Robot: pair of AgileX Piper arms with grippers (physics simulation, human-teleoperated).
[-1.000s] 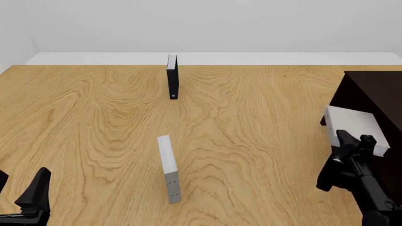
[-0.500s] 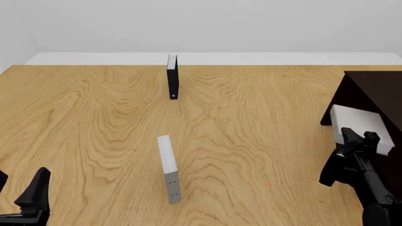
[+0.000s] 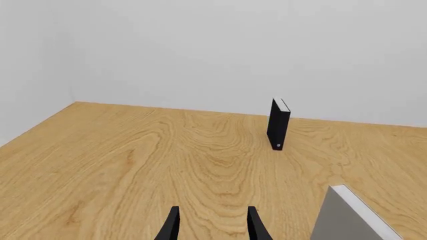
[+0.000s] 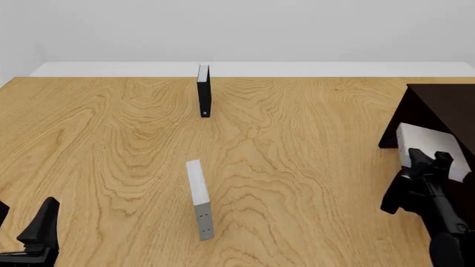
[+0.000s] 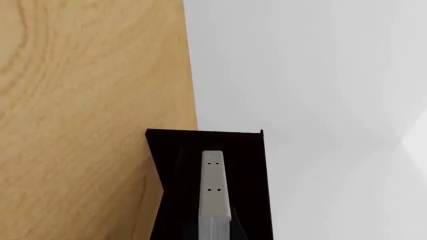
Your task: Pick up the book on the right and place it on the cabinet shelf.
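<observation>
The thick light-grey book (image 4: 429,144) is held tilted above the table at the far right, its far end against the front of the near-black cabinet (image 4: 444,103). My right gripper (image 4: 428,162) is shut on the book's near end. In the right wrist view the book's narrow grey edge (image 5: 213,185) points into the dark cabinet opening (image 5: 175,170). My left gripper (image 4: 24,221) is open and empty at the near left corner; its fingertips (image 3: 173,226) show low in the left wrist view.
A thin grey-white book (image 4: 199,197) stands upright in the middle of the table and also shows in the left wrist view (image 3: 352,220). A thin black book (image 4: 203,92) stands upright at the back, seen too in the left wrist view (image 3: 277,122).
My right gripper has carried the grey book to the right, closer into the cabinet. The left arm and the two standing books have not moved.
</observation>
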